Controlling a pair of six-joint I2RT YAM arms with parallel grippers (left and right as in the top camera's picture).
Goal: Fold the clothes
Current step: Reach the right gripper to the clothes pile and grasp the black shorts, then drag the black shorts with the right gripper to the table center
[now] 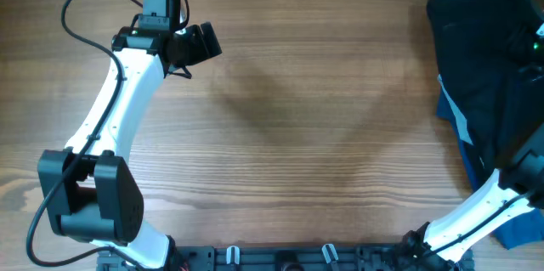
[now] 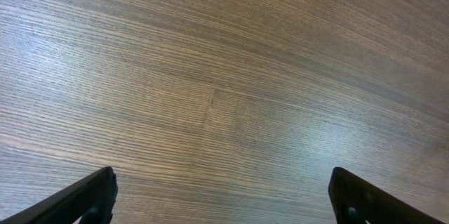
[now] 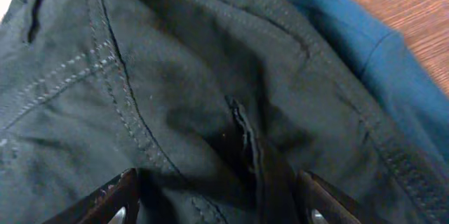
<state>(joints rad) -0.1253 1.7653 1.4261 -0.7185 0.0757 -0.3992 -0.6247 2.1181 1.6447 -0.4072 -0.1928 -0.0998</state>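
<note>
Clothes (image 1: 480, 59) heaped right, left pincer (image 1: 204, 46) well apart

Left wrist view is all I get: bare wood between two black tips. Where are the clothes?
Observer: They are piled at the right edge of the table. A black garment lies over a blue garment.
Operator: Is the other arm near them?
Observer: Yes. Its camera looks straight onto the black garment's stitched seams, and the right fingers are spread open on either side of a fold.
Operator: And where is my arm?
Observer: The left fingers are over the upper left part of the table in the overhead view, well away from the pile.
</note>
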